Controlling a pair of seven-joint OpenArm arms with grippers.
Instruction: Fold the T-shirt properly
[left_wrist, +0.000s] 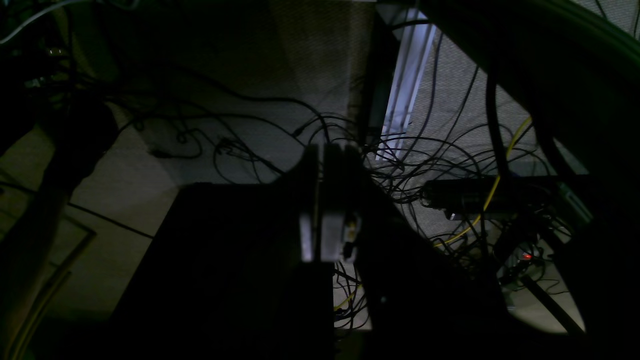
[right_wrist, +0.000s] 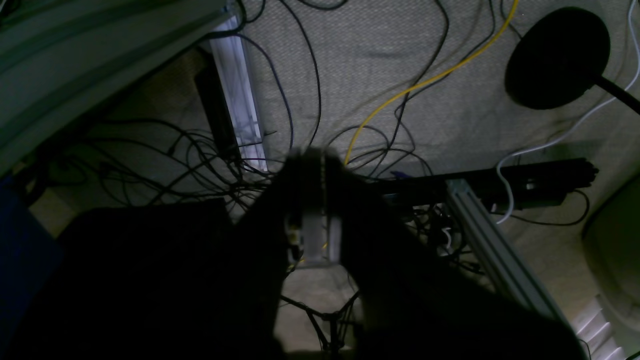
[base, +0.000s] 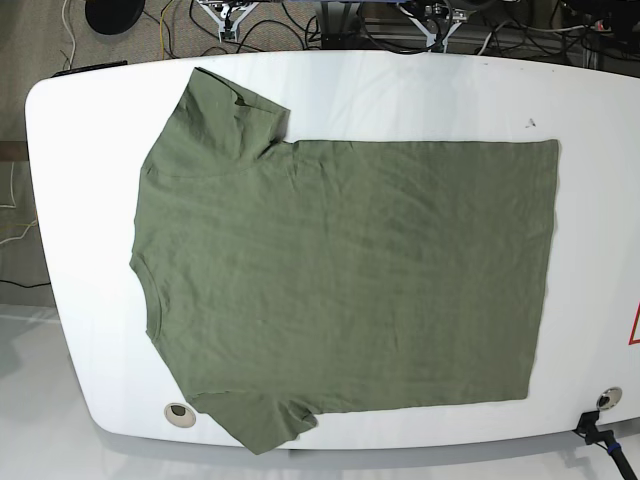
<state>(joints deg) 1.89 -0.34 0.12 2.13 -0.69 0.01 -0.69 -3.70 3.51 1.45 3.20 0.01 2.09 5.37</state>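
The olive-green T-shirt (base: 340, 280) lies spread flat on the white table (base: 80, 130). Its neckline is at the left, its hem at the right, and a sleeve sticks out at the top left and the bottom left. It appears in neither wrist view. My left gripper (left_wrist: 325, 150) is shut with nothing between its fingers, and it hangs over a carpeted floor covered in cables. Above the same kind of floor, my right gripper (right_wrist: 312, 156) is shut too and holds nothing. Both are off the cloth.
Tangled black cables (left_wrist: 430, 165) and a yellow cable (right_wrist: 415, 85) lie on the floor. An aluminium frame bar (right_wrist: 490, 245) and a round black stand base (right_wrist: 557, 57) are below the right gripper. Arm mounts (base: 437, 15) sit behind the table's far edge.
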